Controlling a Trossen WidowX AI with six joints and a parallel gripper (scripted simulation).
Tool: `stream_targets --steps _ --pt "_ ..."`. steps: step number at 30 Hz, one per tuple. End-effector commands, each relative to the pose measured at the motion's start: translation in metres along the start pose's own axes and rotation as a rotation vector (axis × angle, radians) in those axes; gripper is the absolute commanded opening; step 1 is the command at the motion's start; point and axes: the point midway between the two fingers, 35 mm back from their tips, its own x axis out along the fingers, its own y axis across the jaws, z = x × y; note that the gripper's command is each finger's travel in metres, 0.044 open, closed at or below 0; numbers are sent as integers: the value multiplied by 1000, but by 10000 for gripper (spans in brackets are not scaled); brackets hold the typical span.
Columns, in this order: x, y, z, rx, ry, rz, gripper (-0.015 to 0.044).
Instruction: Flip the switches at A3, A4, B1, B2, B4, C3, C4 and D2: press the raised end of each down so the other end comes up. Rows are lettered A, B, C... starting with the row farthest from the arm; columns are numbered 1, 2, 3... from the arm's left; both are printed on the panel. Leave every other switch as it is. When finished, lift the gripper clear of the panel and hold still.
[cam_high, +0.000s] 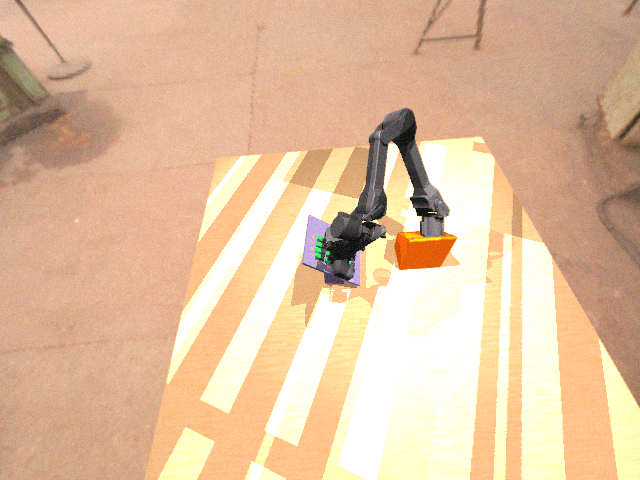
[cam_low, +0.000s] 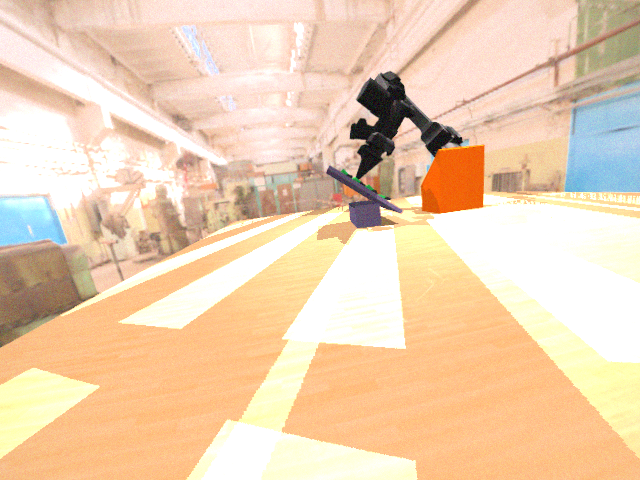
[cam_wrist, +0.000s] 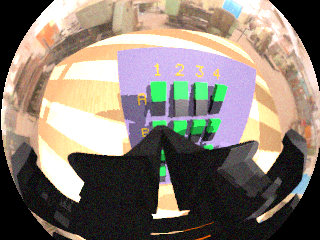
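The jaws are clenched to a single point with nothing between them; the wrist view has that point down on the panel (cam_wrist: 235, 96) at the left of row B, over the switch beside the printed B, though whether it actually touches I cannot tell; row A (cam_wrist: 187, 96) stands just beyond, four green-and-grey switches under the yellow numbers 1 to 4; the rest of row B shows to the right of the tip, and the rows nearer the arm are hidden behind the black fingers.

The exterior view gives what the wrist cannot: the panel (cam_low: 361, 189) is a thin purple slab tilted on a small purple block (cam_low: 364, 213), its high edge away from the arm, and the jaws (cam_low: 360, 173) come down onto it as a narrow spike.

From above, the arm (cam_high: 379, 165) folds over from its orange base (cam_high: 423, 250), and the wrist hides most of the panel (cam_high: 313, 242); only a column of green switches (cam_high: 318, 246) peeps out at its edge; panel and base stand near each other on the striped tabletop (cam_high: 413, 361).
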Motion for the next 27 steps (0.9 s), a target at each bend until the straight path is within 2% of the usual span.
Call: stream_targets --steps 1,14,16,21,27 --pt "1 1 -1 -3 3 5 0" --pt "3 1 -1 -3 3 5 0" --pt "-6 2 -1 -1 1 4 0" --pt "-60 2 -3 -3 -20 9 0" --pt "-62 -14 -3 -4 -21 8 0"
